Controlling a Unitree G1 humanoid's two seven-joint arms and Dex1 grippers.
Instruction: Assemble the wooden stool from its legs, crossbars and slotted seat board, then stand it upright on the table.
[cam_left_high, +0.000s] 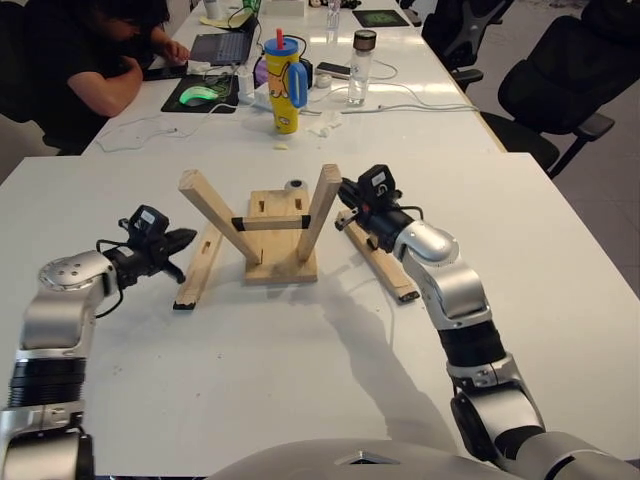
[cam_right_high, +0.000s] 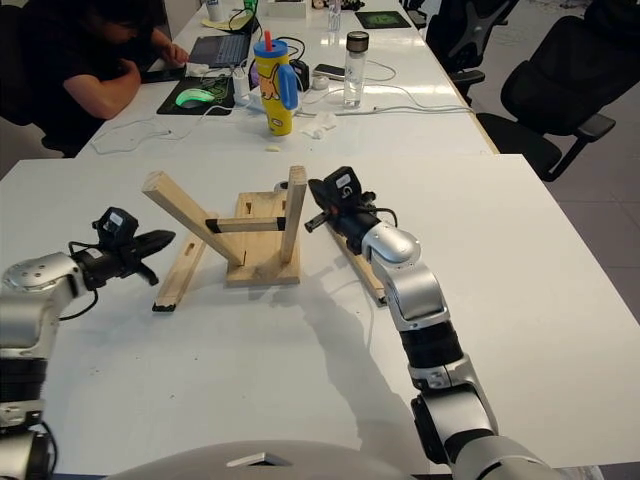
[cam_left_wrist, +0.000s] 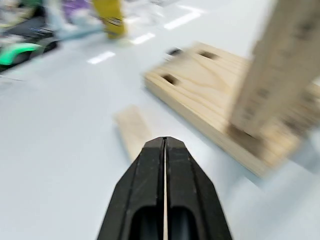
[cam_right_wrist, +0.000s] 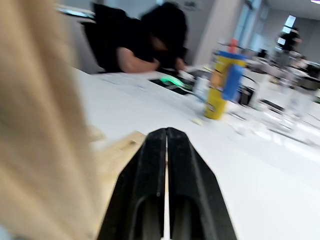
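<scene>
Centre of the white worktop (cam_left_high: 560, 260): the slotted seat board (cam_left_high: 283, 265) lies flat, open slots showing on its far half. Two legs are standing up out of it. The left standing leg (cam_left_high: 218, 213) leans hard over toward the robot's left, and the right standing leg (cam_left_high: 320, 208) rises much nearer to upright, tipped a little to the right. A crossbar (cam_left_high: 270, 222) with dark ends runs between the two, about halfway up.

Over on the left, a loose leg (cam_left_high: 200, 265) lies flat on the worktop just beside the seat board's left edge. The left tool (cam_left_high: 188, 237) hangs right by that piece, its tip aimed toward the stool parts. Its fingers (cam_left_wrist: 150, 170) are pressed tight together with nothing between them, clenched on empty air.

On the right, the right tool (cam_left_high: 346, 188) sits just beside the upper part of the right standing leg. Whether it actually touches the wood I cannot tell. The right wrist view shows its fingers (cam_right_wrist: 150, 170) closed flat against each other, gripping nothing, with the pale wood blurred right alongside. Under that forearm a second loose leg (cam_left_high: 392, 276) lies flat, angled away from the board's right side.

Just behind the board's far edge sits a small round object (cam_left_high: 295, 185). Farther back, on the next worktop, stand a yellow cup (cam_left_high: 283, 90) with a blue handle and a clear bottle (cam_left_high: 361, 65).
</scene>
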